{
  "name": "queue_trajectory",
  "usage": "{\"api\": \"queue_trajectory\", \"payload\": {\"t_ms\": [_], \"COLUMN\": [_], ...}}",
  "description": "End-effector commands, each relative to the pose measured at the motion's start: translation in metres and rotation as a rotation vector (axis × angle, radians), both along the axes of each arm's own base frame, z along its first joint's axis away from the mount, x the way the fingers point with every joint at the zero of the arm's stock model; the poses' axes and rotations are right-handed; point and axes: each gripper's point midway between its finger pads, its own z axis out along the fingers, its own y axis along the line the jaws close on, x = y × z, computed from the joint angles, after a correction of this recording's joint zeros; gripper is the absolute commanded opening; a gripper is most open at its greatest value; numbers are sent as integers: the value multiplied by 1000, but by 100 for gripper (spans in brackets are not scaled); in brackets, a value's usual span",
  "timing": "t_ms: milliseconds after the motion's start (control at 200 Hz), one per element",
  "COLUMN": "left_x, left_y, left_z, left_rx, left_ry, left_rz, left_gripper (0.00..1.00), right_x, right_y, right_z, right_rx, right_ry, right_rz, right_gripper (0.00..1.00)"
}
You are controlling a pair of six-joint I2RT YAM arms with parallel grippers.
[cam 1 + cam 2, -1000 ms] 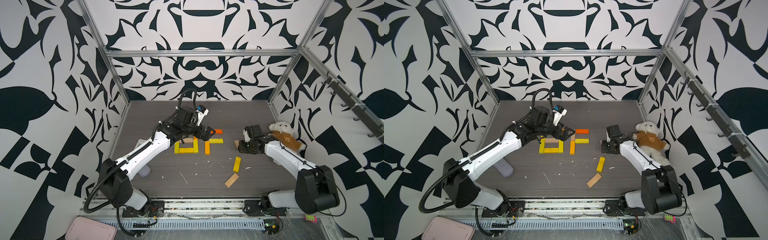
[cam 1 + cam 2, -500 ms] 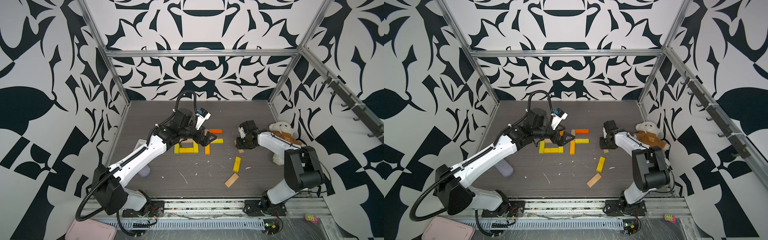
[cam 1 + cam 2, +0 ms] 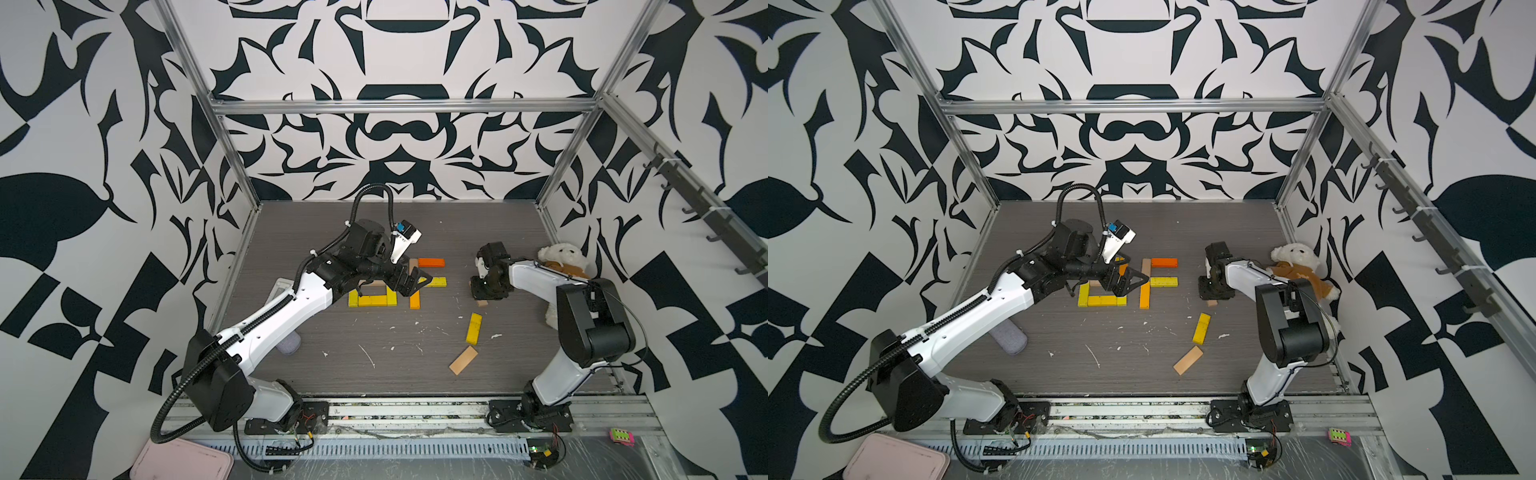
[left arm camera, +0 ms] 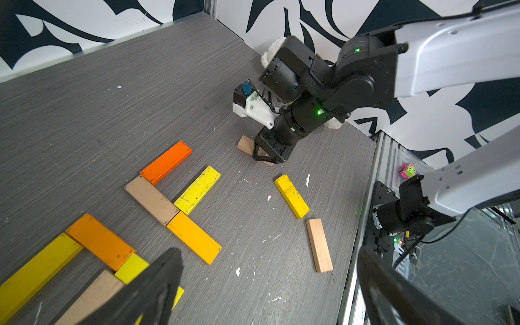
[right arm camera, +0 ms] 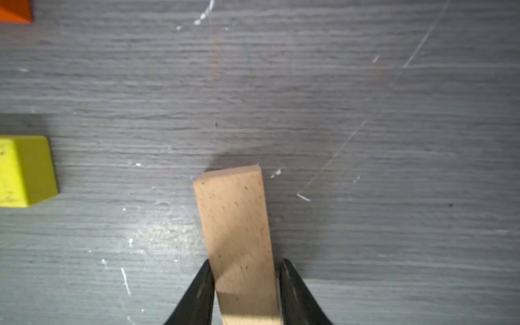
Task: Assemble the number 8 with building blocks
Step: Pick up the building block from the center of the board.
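Viewing remotely, I see the right fingers (image 5: 198, 292) narrow, pinching a tan plank (image 5: 233, 213) on the counter (image 3: 374, 232) near the teddy bear (image 3: 561, 253), which that arm half hides. Left fingers (image 4: 157, 284) stand wide above the laid planks (image 3: 372, 300). The pink tray (image 3: 183, 461) is cut off; I cannot tell its contents

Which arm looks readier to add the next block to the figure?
Right. The right gripper has its jaws either side of a tan plank; the left gripper is open and empty over the laid blocks.
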Motion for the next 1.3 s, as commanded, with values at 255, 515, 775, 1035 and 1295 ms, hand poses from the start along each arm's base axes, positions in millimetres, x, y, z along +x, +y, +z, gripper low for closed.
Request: {"api": "queue_trajectory", "payload": {"t_ms": [255,515,775,1035,1295], "left_x": [-10,-11,-13,-15,-15], "left_y": [-1,-1,0,1,4], "left_z": [9,12,12,13,13], "left_rx": [-23,-31,-21,-10,1], "left_ry": [-10,-19,-14,-4,-18], "left_rz": [-50,-56,-67,-65,-55], "left_gripper": [99,99,99,99,100], "right_x": [19,23,23,30,46], "right_y": [1,2,1,6,21], "right_z": [17,18,17,23,28], "right_rx": [2,10,7,38,120], "right_ry": [-63,-74,-71,-82,-90], "right_rz": [0,-10,-12,-27,-62], "right_gripper": [36,45,38,31,29]}}
